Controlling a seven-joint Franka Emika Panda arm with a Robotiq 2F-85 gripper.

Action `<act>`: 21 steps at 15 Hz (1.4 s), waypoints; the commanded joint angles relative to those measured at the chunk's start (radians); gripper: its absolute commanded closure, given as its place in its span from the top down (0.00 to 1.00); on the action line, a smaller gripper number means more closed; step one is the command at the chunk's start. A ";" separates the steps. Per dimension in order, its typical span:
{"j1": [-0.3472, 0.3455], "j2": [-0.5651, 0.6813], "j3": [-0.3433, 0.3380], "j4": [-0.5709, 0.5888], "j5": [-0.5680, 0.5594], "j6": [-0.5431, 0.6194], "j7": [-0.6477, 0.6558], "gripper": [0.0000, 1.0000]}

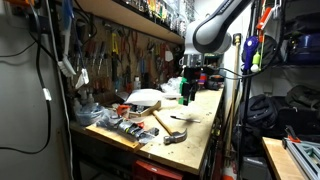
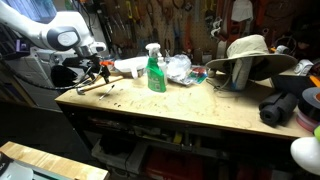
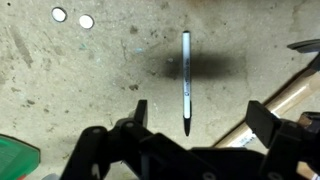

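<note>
**Wrist view, with an exterior view for context.** The pincer (image 3: pixel 197 116) stands open. Its two dark fingers are spread wide at the near edge of the view and hold nothing. We read it as hanging above the counter (image 3: pixel 60 85), a pale, scuffed and speckled work surface, without touching it.

Just beyond the gap between the fingers lies the slim white pen with a dark tip (image 3: pixel 186 80). It lies flat on the counter, its length running from near to far, with the dark tip towards the pincer. A soft shadow crosses its barrel, and nothing touches it.

At the near left corner we make out part of a green plastic spray bottle (image 3: pixel 18 158). To the right a pale wooden handle (image 3: pixel 292 92) runs slantwise out of view. At the far left lie two small white round discs (image 3: pixel 72 17). In an exterior view the bottle (image 2: pixel 156 70) stands upright near the arm, and a broad-brimmed tan hat (image 2: pixel 250 55) rests well apart, farther along the counter.

We judge the step in hand to be the approach to the pen: alignment is nearly made and the grasp is not yet begun. The next move calls for a straight descent with the fingers astride the barrel, low enough to close across its narrow width. So thin and round a thing may roll or slip.
</note>
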 commanded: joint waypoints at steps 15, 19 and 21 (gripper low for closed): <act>-0.015 0.223 0.029 0.125 0.055 0.012 -0.052 0.61; -0.018 0.254 0.035 0.144 0.065 0.041 -0.061 0.46; -0.021 0.267 0.040 0.153 0.077 0.051 -0.074 0.37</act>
